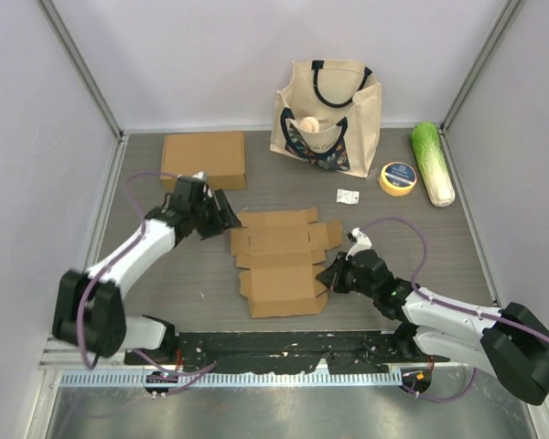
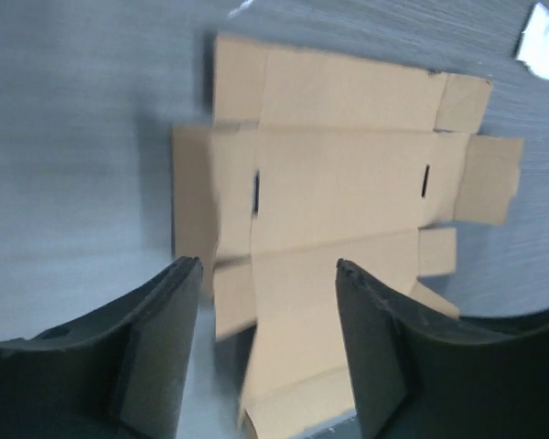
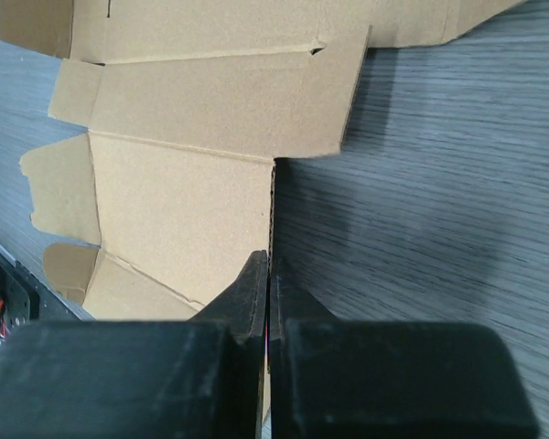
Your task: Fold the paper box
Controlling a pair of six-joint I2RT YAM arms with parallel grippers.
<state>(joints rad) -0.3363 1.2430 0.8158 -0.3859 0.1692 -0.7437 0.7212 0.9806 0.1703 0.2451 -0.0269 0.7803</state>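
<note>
While I stood watching, the paper box [image 1: 279,261] lay unfolded and flat in the middle of the table [image 1: 183,274], between the two arms. The left gripper [image 1: 227,219] hung just off the blank's far left corner, its jaws spread wide and nothing between them. The right gripper [image 3: 268,261] sat low at the blank's right edge with its fingers pressed tight together, the tips meeting right on that edge. I couldn't tell whether any card was nipped between them. Towards the back wall a closed cardboard box [image 1: 203,157] sat on the left, and a tote bag [image 1: 325,114] stood in the middle. A roll of yellow tape [image 1: 398,178] and a cabbage [image 1: 433,163] lay on the right.
</note>
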